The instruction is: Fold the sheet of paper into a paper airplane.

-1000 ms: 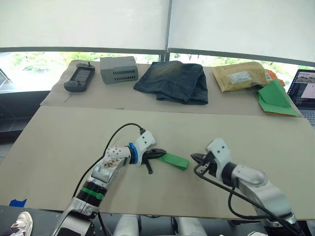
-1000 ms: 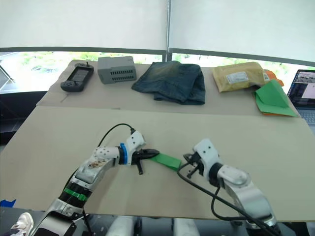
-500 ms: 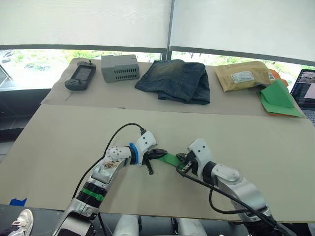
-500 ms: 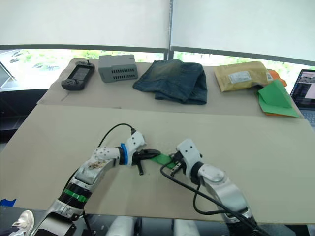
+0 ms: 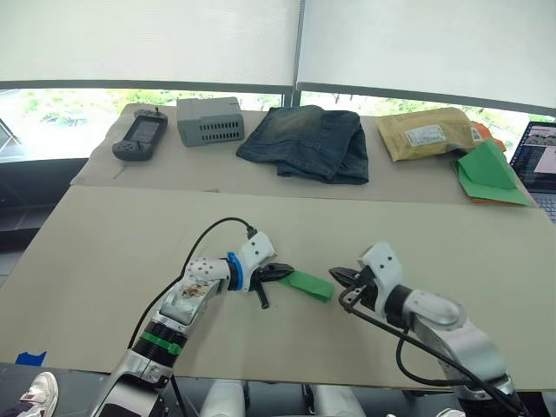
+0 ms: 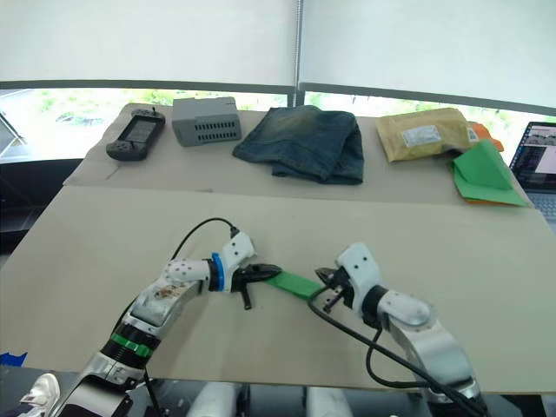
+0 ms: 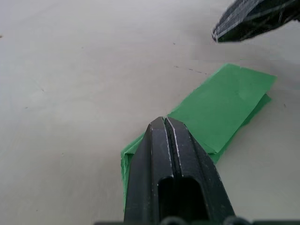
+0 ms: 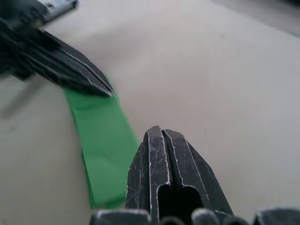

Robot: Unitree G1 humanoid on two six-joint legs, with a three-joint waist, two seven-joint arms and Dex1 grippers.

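The sheet of paper (image 5: pixel 309 285) is a narrow bright green folded strip lying flat on the beige table (image 5: pixel 113 252), near the front middle. My left gripper (image 5: pixel 287 271) is shut, its tip resting on the strip's left end; the left wrist view shows the closed fingers (image 7: pixel 165 140) over the green paper (image 7: pixel 220 105). My right gripper (image 5: pixel 335 275) is shut too, its tip just off the strip's right end. In the right wrist view the closed fingers (image 8: pixel 159 154) sit beside the strip (image 8: pixel 101 136), with the left gripper's tip (image 8: pixel 82 72) at its far end.
Along the back of the table lie a handheld controller (image 5: pixel 140 137), a grey box (image 5: pixel 209 122), folded jeans (image 5: pixel 307 143), a padded envelope (image 5: pixel 426 135) and a bigger green paper with orange edge (image 5: pixel 488 174). A laptop (image 5: pixel 537 161) stands at the far right.
My right gripper went left over the strip's right end half a second ago, then drew back right to just off that end. The left gripper and the strip stayed put.
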